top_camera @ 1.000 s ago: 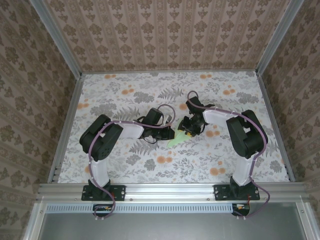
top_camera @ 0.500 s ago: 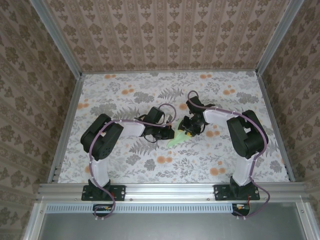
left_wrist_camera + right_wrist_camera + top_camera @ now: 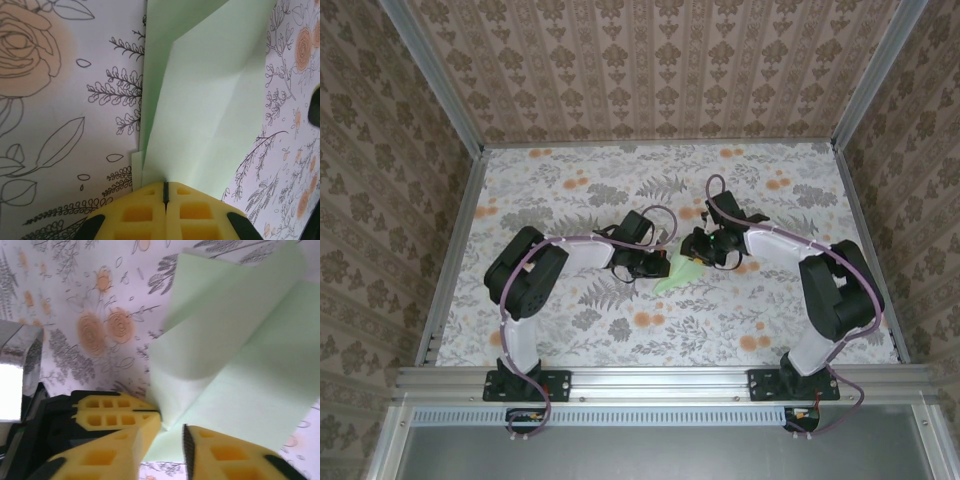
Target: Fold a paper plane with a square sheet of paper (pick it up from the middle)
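Sitting between the two grippers near the middle of the table [image 3: 550, 180], the paper [image 3: 676, 277] is a pale green folded piece. From above we see it as a narrow wedge with its tip toward the near left. In the left wrist view we see overlapping layers with straight creases, one flap's edge running up and to the right over the layer beneath.

The left gripper [image 3: 165, 189] is clenched on the paper. Its yellow fingers [image 3: 137, 212] meet with only a thin dark seam between them, and the paper comes out right at that seam. From above, this gripper is at the paper's left side, touching it.

The right gripper [image 3: 172, 432] is at the opposite side. Its jaws stand a little apart, and we see the paper's edge lying beyond the narrow gap between its fingers [image 3: 112, 412], which are not pressed together on it. In that view one flap curls up off the lower layer.

We cannot tell whether the paper rests on the table or is lifted clear of it. The left arm [image 3: 525, 280] and the right arm [image 3: 830, 285] reach in from the near edge, elbows bent outward.
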Tool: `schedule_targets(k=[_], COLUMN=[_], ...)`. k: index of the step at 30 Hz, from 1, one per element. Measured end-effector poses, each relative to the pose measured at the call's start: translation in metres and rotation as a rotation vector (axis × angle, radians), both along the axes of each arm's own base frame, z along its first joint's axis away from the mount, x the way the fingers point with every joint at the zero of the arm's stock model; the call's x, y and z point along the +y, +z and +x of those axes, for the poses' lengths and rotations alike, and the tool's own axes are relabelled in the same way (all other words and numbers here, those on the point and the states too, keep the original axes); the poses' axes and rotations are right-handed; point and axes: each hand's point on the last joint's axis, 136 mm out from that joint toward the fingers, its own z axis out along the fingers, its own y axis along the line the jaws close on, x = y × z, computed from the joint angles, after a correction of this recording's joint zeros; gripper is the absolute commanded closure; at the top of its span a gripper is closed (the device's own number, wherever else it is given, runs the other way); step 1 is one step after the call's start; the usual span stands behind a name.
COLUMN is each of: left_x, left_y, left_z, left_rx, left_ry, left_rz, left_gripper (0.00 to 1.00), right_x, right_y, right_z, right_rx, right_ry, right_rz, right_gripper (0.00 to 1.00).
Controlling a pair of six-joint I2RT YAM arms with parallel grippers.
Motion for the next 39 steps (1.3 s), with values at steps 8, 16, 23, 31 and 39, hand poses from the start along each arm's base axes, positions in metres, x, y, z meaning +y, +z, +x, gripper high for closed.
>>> schedule_targets(k=[8,16,23,31,39], left_x=[0.001,0.001,0.002,0.002,0.001], left_y=[0.0,-0.001,-0.001,-0.002,-0.002], left_z=[0.001,0.0,0.0,-0.001,-0.002], left_rx=[-0.002,0.0,0.003,0.004,0.004], left_ry=[0.005,0.006,0.007,0.01,0.007], left_rz=[0.016,0.02,0.022,0.02,0.02], left_gripper=[1.0,1.0,1.0,1.0,1.0], right_x=[0.027,0.029,0.017,-0.005,0.001], right_y=[-0.013,-0.034,-0.045,-0.047,-0.029], right_z=[-0.004,-0.004,0.002,0.019,0.021], right_rx=[-0.008,-0.002,-0.045,-0.107,-0.178], right_ry=[0.093,0.131,0.182,0.183,0.19], right_rz=[0.082,0.076,0.03,-0.006,0.046], right_gripper=[0.88,0.91,0.93,0.93,0.92])
